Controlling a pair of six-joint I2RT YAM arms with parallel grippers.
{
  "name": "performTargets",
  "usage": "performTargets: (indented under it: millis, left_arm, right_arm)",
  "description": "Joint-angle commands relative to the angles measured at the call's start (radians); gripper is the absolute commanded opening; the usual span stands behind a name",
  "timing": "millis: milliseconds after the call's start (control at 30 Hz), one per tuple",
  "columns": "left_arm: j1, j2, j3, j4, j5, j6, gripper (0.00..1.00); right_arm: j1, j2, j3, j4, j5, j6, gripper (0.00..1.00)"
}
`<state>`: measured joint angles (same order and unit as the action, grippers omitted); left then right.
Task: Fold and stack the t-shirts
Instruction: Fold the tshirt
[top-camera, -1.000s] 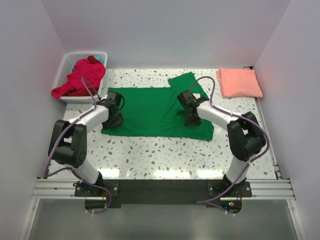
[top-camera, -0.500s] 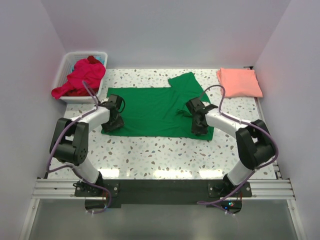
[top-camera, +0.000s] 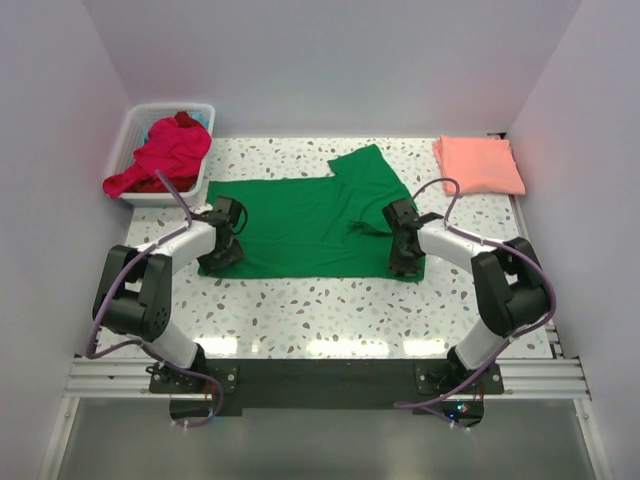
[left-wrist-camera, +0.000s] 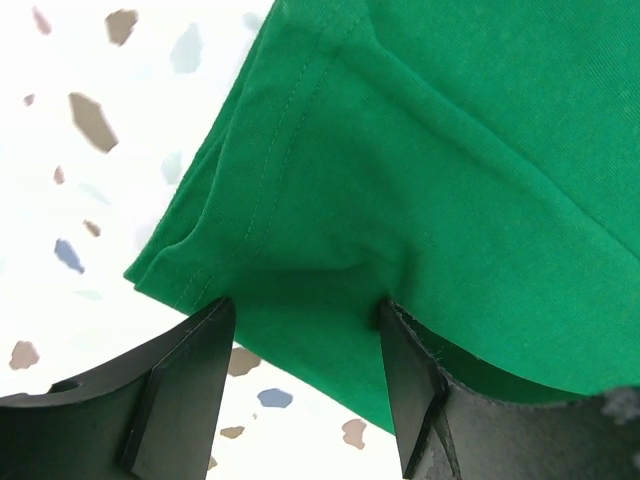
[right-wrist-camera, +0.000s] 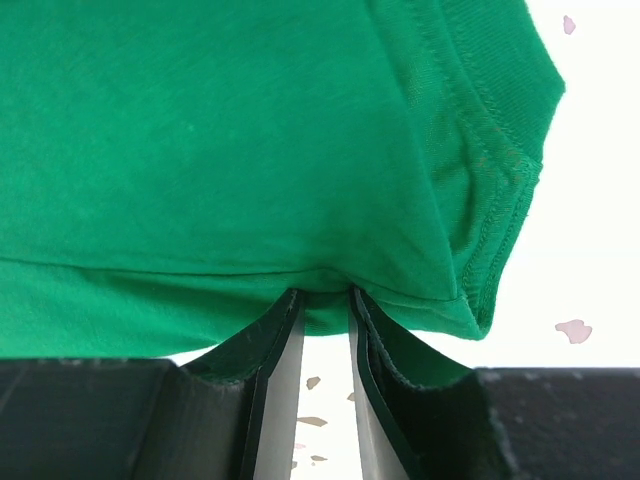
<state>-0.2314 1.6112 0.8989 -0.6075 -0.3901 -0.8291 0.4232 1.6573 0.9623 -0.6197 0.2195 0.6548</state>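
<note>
A bright green t-shirt lies spread flat in the middle of the table, one sleeve turned up at its far right. My left gripper is at the shirt's near left corner. In the left wrist view its jaws stand wide open, with the hem of the green cloth between the tips. My right gripper is at the near right corner. In the right wrist view its jaws are nearly closed, closing on a fold of the green cloth. A salmon-pink t-shirt lies folded at the far right.
A white plastic basket stands at the far left corner, with red and magenta t-shirts heaped in it and spilling over its front rim. White walls close in the speckled table on three sides.
My right gripper has moved right and nearer, from the shirt's middle right to its near right corner. My left gripper has slid a little nearer. The green shirt has shifted slightly toward me.
</note>
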Motion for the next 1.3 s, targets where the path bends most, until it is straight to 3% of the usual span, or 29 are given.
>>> performTargets:
  millis: [0,567,833,1100,1267]
  left_arm:
    - [0.02,-0.008,-0.075,-0.182,-0.078,-0.036,0.65]
    - [0.04,-0.137,-0.104,-0.239,-0.085,-0.048,0.64]
    - [0.038,-0.209,0.032,-0.274,-0.072,0.002,0.64]
    - [0.037,-0.206,0.129,-0.227,-0.07,0.084,0.64]
    - [0.038,-0.177,0.143,-0.103,0.034,0.157,0.65]
  right_arm:
    - [-0.035,0.047,-0.005,-0.021,0.049,0.022,0.28]
    - [-0.063,-0.068,-0.034,-0.133,0.142,-0.001,0.22]
    - [-0.028,-0.211,0.064,-0.189,0.198,-0.023,0.22]
    - [0.017,-0.114,0.173,-0.097,0.118,-0.096,0.28]
    - [0.017,-0.024,0.205,0.027,0.044,-0.132,0.34]
